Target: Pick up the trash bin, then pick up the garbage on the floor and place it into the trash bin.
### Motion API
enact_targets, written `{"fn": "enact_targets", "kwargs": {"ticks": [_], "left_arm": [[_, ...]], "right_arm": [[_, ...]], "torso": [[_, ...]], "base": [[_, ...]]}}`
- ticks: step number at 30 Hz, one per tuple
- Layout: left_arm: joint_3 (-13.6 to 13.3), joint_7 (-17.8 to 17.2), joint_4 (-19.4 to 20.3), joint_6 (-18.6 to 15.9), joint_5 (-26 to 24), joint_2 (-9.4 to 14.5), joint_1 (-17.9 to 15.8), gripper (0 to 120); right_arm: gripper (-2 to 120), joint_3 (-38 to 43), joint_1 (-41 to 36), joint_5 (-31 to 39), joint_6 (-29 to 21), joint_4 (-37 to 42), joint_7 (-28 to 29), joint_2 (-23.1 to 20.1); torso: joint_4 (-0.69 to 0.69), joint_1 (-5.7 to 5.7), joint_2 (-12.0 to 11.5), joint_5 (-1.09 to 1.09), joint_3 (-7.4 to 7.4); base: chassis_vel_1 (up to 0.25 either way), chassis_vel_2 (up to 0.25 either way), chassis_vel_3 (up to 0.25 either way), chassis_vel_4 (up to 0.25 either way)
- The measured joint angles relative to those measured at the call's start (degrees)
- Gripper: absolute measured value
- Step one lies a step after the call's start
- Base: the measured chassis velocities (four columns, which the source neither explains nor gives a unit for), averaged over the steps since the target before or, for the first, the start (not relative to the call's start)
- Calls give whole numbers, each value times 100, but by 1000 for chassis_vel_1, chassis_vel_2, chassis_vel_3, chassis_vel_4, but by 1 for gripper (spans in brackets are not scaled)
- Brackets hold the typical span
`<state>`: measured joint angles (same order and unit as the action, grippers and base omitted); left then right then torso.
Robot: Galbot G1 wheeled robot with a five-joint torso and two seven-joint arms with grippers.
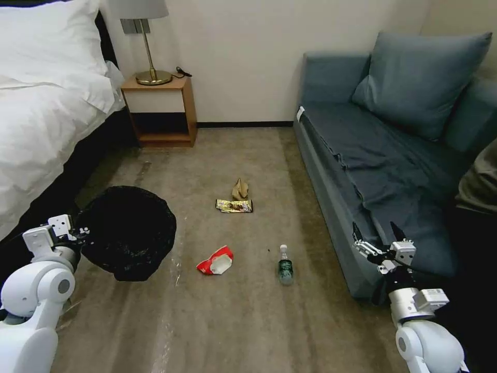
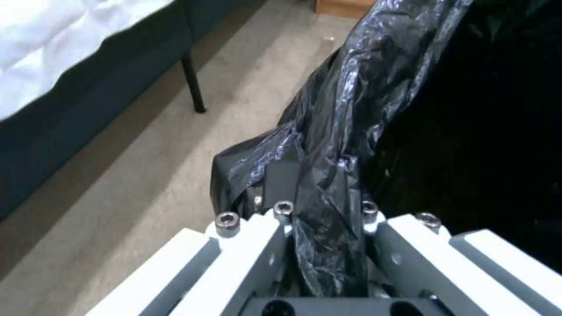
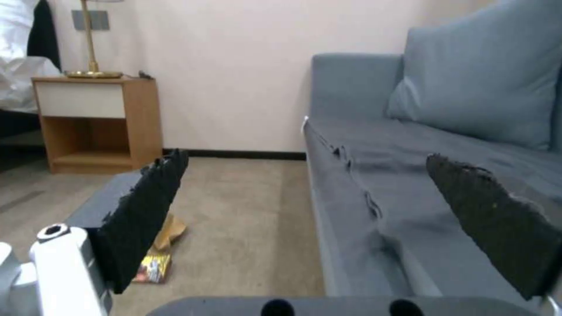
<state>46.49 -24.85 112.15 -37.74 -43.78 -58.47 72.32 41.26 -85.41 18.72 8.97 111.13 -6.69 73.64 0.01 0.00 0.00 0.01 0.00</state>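
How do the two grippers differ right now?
The left gripper is shut on the trash bin, pinching its liner-covered rim beside the bed; the right gripper is open and empty, by the sofa. Both are held above the carpet, flanking the litter.

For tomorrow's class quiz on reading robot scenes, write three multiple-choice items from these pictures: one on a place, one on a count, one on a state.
1. The clear plastic bottle with green label lies:
A on the grey carpet floor
B on the sofa
C in the bin

2. Litter pieces on the floor:
A two
B four
C six

3. The right gripper is:
A shut on the bottle
B open, holding nothing
C shut on a cushion

Answers:
1 A, it rests on carpet beside the sofa.
2 B, bottle, red-and-white snack packet, shiny gold wrapper, tan paper wad.
3 B, its fingers stand apart.
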Motion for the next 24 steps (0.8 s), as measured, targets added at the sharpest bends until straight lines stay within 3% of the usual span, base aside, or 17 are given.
{"fn": "enact_targets", "kwargs": {"ticks": [24], "left_arm": [[-42,52,-117,105,73,-64,19,1]], "right_arm": [[100,-358,110,-247,27,-193,-82,13]], "torso": [[-1,0,0,-1,0]], "base": [[-107,109,104,-109]]}}
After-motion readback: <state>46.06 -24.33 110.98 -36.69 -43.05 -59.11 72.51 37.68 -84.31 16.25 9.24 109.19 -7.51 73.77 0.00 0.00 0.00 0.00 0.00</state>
